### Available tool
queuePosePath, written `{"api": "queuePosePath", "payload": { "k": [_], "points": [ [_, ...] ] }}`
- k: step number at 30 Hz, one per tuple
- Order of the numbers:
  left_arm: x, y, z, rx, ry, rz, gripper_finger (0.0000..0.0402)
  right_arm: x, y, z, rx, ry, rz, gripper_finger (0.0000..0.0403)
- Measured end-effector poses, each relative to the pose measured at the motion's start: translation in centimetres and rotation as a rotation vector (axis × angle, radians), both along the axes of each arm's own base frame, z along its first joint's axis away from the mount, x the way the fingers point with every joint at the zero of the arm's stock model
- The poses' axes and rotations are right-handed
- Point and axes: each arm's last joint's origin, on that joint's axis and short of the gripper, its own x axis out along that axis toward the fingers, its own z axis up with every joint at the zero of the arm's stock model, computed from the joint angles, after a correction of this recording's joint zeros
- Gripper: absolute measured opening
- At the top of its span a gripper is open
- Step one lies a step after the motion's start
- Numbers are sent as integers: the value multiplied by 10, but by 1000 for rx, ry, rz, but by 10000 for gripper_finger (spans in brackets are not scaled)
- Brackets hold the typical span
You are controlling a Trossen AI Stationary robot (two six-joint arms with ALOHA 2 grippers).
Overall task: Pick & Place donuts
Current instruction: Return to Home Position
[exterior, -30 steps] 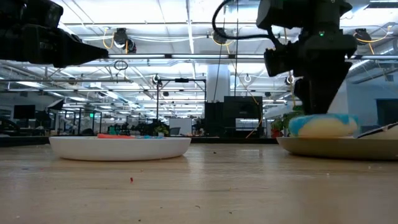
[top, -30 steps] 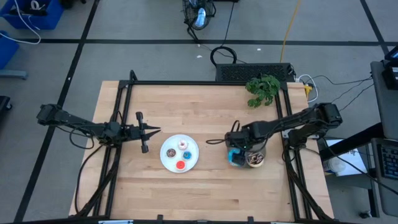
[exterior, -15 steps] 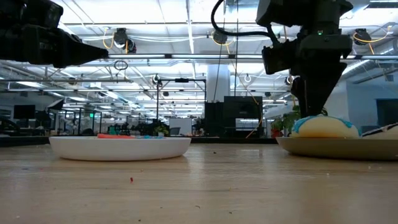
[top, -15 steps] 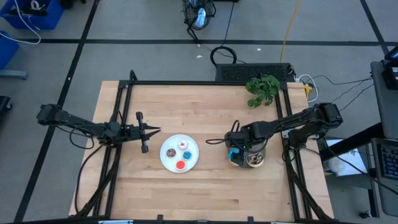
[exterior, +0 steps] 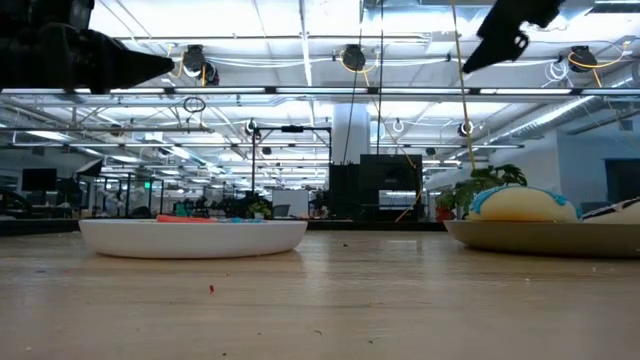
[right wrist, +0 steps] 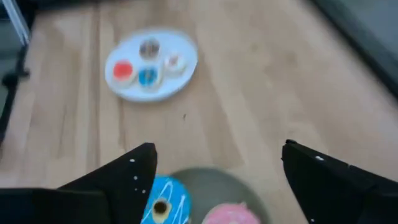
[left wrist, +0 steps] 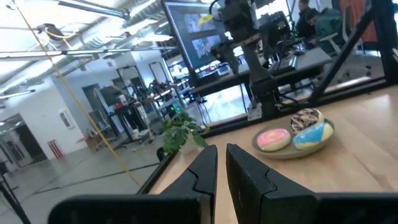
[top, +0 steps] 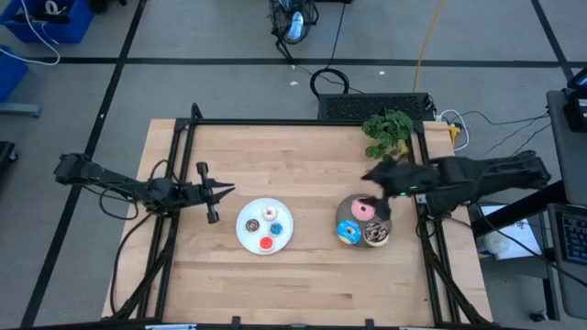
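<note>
Three larger donuts lie on the grey plate (top: pixel 343 213) at the table's right: pink (top: pixel 364 211), blue (top: pixel 348 233) and chocolate sprinkled (top: pixel 376 236). Four small donuts, brown (top: pixel 250 224), white-pink (top: pixel 271 214), blue (top: pixel 273 228) and red (top: pixel 266 243), sit on the white plate (top: pixel 284 236) at centre. My right gripper (top: pixel 374 188) hangs open, raised above the grey plate's far side; its wrist view shows the blue donut (right wrist: pixel 160 202) and pink donut (right wrist: pixel 227 214) below it. My left gripper (top: pixel 225 191) waits slightly open, left of the white plate.
A green plant (top: pixel 388 130) stands at the table's far right corner. A black frame (top: pixel 303 122) borders the far edge and both sides. Bare wood lies between the two plates and along the near edge. In the low view the right gripper (exterior: pixel 505 30) is high above the grey plate (exterior: pixel 540 237).
My right gripper has risen from the grey plate and drawn back toward the table's far right, leaving the blue donut lying on the plate. The pink donut, covered by the gripper before, now shows.
</note>
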Motion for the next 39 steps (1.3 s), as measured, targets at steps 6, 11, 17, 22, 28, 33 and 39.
{"api": "queuePosePath", "payload": {
  "k": [6, 11, 17, 22, 28, 33, 39],
  "points": [
    [-1, 1, 2, -28, -25, 33, 42, -50, -6, -22, -75, -199, -10, 235],
    [-2, 2, 7, -176, -103, 9, 42, -69, -9, -48, -107, -332, 25, 96],
    [0, 6, 3, -220, -82, 43, 42, -71, -7, -60, -167, -471, 145, 14],
    [1, 10, 5, -222, -64, 63, 42, -69, -6, -65, -235, -486, 218, 5],
    [9, 3, 50, -183, 62, 13, 42, -78, -7, -64, -301, -588, 229, 2],
    [0, -8, 90, -101, 186, -113, 29, -92, -9, -68, -275, -696, 224, 1],
    [-24, -4, 89, -78, 51, -124, 9, -99, -9, -93, -266, -768, 219, 1]
  ]
}}
